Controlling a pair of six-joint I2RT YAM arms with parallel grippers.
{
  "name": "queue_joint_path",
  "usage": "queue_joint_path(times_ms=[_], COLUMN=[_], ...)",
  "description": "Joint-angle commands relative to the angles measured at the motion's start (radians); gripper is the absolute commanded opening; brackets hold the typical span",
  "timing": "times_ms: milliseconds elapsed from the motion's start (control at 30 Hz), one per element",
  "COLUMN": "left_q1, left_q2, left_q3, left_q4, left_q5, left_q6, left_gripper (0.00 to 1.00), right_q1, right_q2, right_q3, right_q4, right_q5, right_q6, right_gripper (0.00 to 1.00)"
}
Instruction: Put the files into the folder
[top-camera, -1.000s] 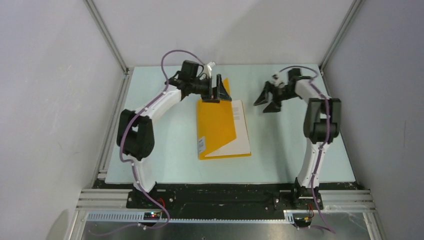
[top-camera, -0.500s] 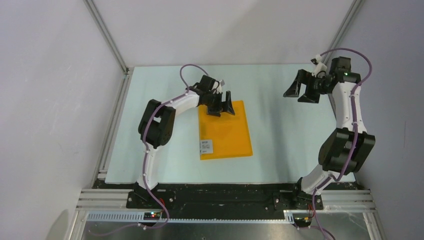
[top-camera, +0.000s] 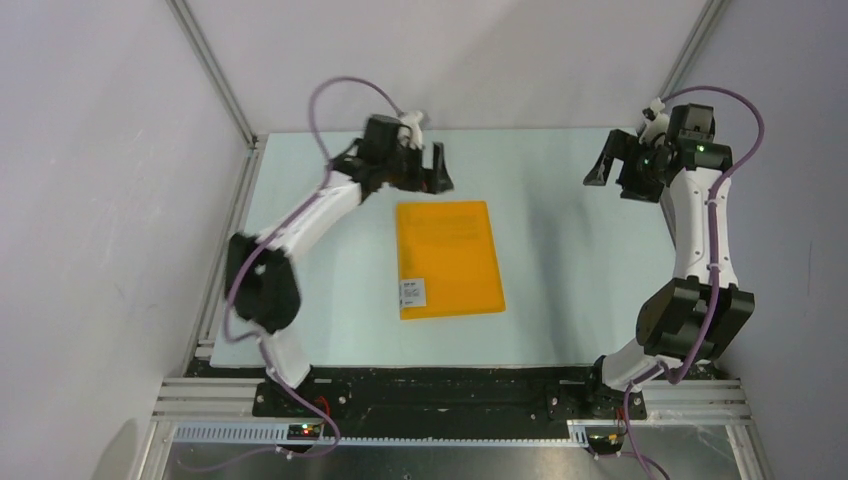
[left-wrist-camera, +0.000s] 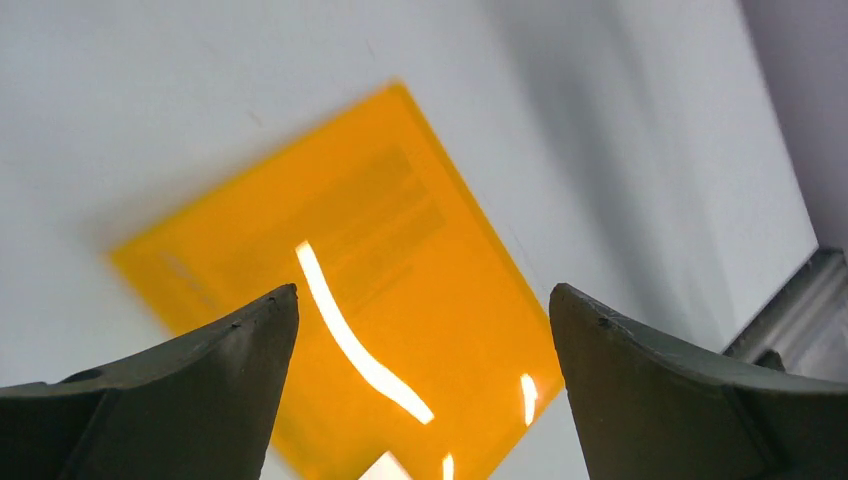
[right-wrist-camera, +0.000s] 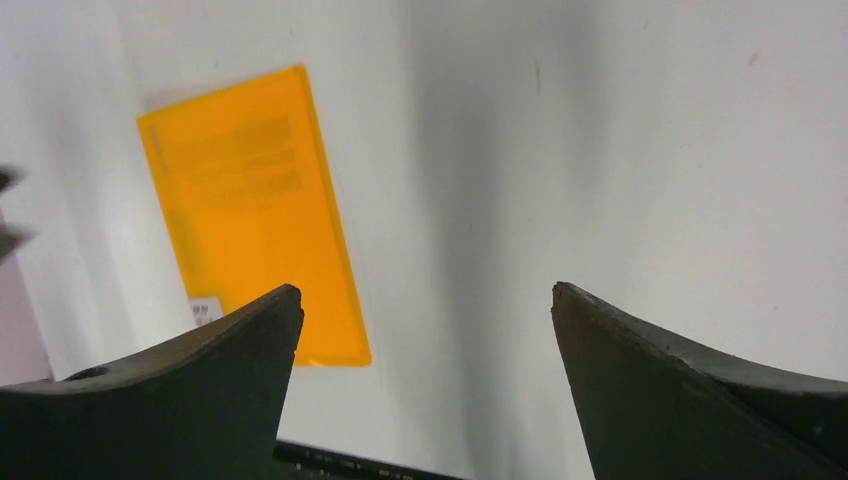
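The left hand (top-camera: 428, 178), spread wide and holding nothing, is hovering in the upper middle of the top view. It is just beyond the top short edge of the folder (top-camera: 450, 262). The folder is lying shut and flat on the table (top-camera: 570, 290), with its long axis running down the frame. Faint printed lines, likely the files (top-camera: 445, 228), are showing through its cover. The right hand (top-camera: 612, 172), also wide open and empty, is hanging well apart at the upper right, so the left is nearer.

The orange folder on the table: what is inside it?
The folder lies closed and flat. Faint lines of dark print show through its cover, so a printed sheet seems to lie inside. How many sheets is hidden.
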Motion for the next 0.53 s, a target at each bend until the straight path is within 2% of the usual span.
queue_joint_path(times_ms=[0,133,267,500], left_q1=[0.058,0.090,0.096,0.103], left_q2=[-0.335,-0.511,-0.630,-0.687], left_q3=[-0.045,-0.133,-0.214,-0.281], left_q4=[-0.002,-0.019,-0.018,-0.018], left_q5=[-0.237,-0.458,-0.600,-0.660], left_q6=[0.192,0.301,0.380,0.327], left_gripper=[1.00,1.00,1.00,1.00], right_q1=[0.060,0.140,0.201,0.260], right_q2=[-0.049,-0.081,-0.125,-0.168], right_q3=[0.131,0.132,0.092,0.015], right_q4=[0.069,0.122,0.158,0.192], right_q5=[0.197,0.301,0.329,0.307], right_q6=[0.081,0.075,0.072,0.069], right_gripper=[0.99,1.00,1.00,0.99])
